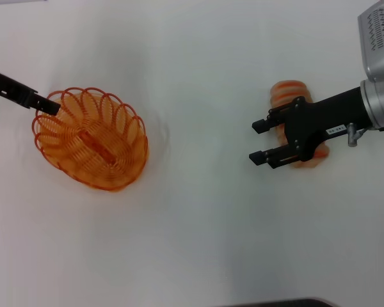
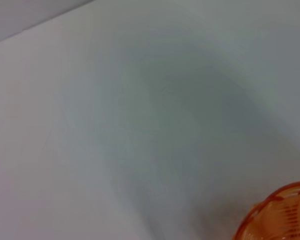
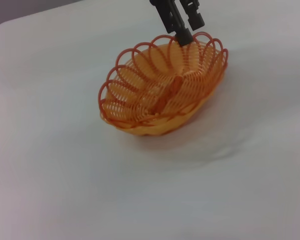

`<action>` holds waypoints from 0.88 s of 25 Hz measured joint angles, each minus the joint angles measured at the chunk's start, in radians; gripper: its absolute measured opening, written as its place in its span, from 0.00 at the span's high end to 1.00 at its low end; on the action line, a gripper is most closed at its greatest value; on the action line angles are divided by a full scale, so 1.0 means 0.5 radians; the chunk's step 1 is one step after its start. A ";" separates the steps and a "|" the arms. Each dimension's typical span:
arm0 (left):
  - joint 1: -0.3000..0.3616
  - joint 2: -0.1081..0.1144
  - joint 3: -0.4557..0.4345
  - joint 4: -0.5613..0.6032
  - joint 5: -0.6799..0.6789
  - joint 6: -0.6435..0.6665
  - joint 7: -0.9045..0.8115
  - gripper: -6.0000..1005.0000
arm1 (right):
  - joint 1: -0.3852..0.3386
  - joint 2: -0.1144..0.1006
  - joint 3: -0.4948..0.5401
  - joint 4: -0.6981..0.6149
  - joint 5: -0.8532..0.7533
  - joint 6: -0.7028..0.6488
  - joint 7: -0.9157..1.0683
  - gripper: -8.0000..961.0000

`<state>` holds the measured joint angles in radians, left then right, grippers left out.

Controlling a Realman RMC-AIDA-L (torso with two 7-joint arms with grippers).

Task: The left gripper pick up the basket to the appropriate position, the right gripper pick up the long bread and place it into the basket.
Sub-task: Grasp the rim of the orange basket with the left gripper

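The orange wire basket (image 1: 93,137) is at the left of the white table. My left gripper (image 1: 49,106) is shut on its far-left rim, and the basket looks tilted with the held end raised. The right wrist view shows the basket (image 3: 160,95) empty, with the left gripper (image 3: 184,35) pinching its rim. An edge of the basket (image 2: 280,215) shows in the left wrist view. The long bread (image 1: 289,91) lies at the right, mostly hidden under my right gripper (image 1: 257,141). That gripper is open and hangs over the bread, with its fingertips past the loaf's left side.
The white table (image 1: 198,224) spreads between basket and bread. A dark edge (image 1: 275,303) shows at the bottom of the head view. The silver-grey right wrist (image 1: 379,64) reaches in from the upper right.
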<state>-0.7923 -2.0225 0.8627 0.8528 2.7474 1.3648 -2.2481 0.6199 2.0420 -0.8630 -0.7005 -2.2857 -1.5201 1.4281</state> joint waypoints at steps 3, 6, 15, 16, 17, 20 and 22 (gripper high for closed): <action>-0.009 -0.005 0.003 -0.029 0.003 0.000 0.005 0.27 | 0.000 0.005 -0.002 0.000 0.000 0.032 0.000 0.27; -0.015 -0.011 0.039 -0.055 0.005 -0.008 0.008 0.27 | 0.004 0.005 -0.003 0.000 0.000 0.037 0.000 0.27; -0.024 -0.017 0.063 -0.111 0.009 -0.062 -0.002 0.36 | 0.019 0.009 -0.004 0.006 0.003 0.043 0.000 0.27; -0.025 -0.017 0.063 -0.113 0.009 -0.063 -0.001 0.39 | 0.020 0.009 -0.004 0.006 0.003 0.044 0.000 0.27; -0.025 -0.018 0.063 -0.114 0.009 -0.063 0.001 0.42 | 0.021 0.009 -0.004 0.006 0.003 0.044 0.000 0.27; -0.026 -0.019 0.060 -0.117 0.004 -0.054 0.010 0.53 | 0.022 0.009 -0.004 0.006 0.003 0.044 0.000 0.27; -0.026 -0.020 0.061 -0.122 -0.002 -0.045 0.013 0.62 | 0.021 0.009 -0.004 0.006 0.003 0.044 -0.002 0.27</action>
<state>-0.8053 -2.0324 0.8932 0.7917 2.7465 1.3421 -2.2417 0.6304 2.0463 -0.8652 -0.6975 -2.2844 -1.4980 1.4270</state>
